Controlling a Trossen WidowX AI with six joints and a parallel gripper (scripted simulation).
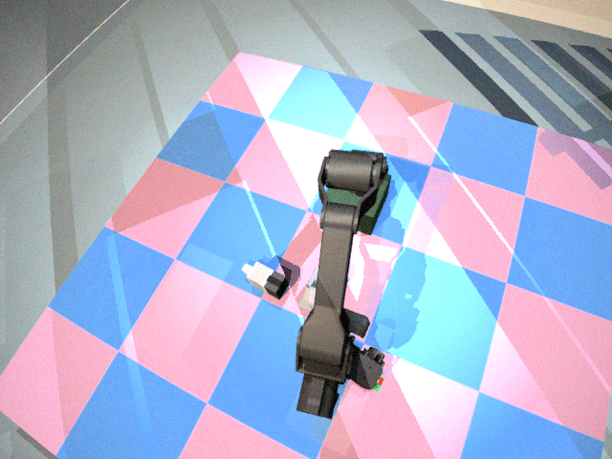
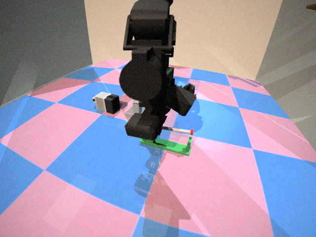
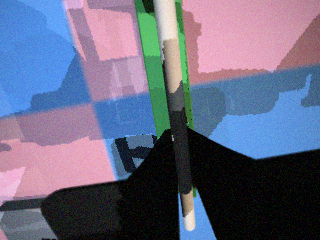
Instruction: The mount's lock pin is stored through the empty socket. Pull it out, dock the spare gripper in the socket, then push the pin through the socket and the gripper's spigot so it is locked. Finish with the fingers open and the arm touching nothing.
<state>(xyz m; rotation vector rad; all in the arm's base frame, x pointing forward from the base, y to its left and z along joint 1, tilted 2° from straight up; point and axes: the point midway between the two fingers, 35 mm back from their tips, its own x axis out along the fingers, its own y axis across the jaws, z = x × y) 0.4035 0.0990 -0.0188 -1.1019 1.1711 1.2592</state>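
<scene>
The black end effector (image 1: pixel 343 375) (image 2: pixel 158 128) (image 3: pixel 175 134) is closed on the slender, cream-coloured cylindrical lock pin (image 1: pixel 381 381) (image 2: pixel 178 130) (image 3: pixel 172 65), which has a red cap. The pin is out of the mount, held roughly level above a long green cradle with upright end supports (image 1: pixel 377 387) (image 2: pixel 173 146) (image 3: pixel 152 75). In the wrist view it runs nearly along the cradle, its pale plain end showing beyond the black fingers.

The pale grey mount with a flat base (image 1: pixel 307 298) (image 2: pixel 136 108) is partly hidden behind the dark, jointed arm (image 1: pixel 336 261) (image 2: pixel 141 76). The spare gripper, a boxy off-white body with a black block at one end (image 1: pixel 267 278) (image 2: pixel 107 102), lies near the mount but apart from it, undocked. Under the arm's far end is a dark green block (image 1: pixel 370 217) (image 2: pixel 169 72). The counter (image 1: pixel 187 316) (image 2: pixel 84 142) (image 3: pixel 250 30) is covered in pink and blue squares, crossed by shadows and bright streaks.
</scene>
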